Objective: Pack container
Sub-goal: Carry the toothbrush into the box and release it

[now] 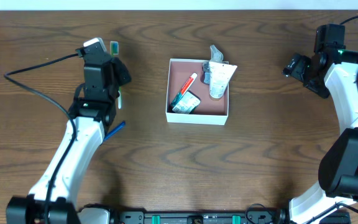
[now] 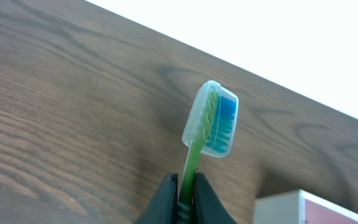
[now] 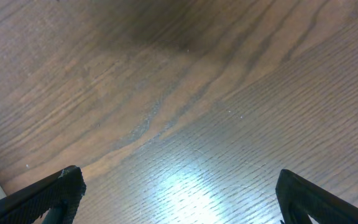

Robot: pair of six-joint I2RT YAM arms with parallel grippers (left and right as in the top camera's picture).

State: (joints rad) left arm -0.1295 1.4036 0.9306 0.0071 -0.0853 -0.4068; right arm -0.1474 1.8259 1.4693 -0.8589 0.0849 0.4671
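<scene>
We see the container (image 1: 197, 116) in the middle of the table (image 1: 260, 174), with tubes (image 1: 219, 79) inside. At its 9 o'clock the left gripper (image 2: 185, 186) is clamped on a green toothbrush (image 2: 211, 121); the left wrist and overhead views show the clear cap. At 2 o'clock the right gripper (image 3: 179, 182) has its fingers spread wide, holding nothing.

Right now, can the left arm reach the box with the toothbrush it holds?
Probably yes. The left pincer grips the toothbrush, nothing lies on the table between it and the box, and the box is open on top with some room inside.
</scene>
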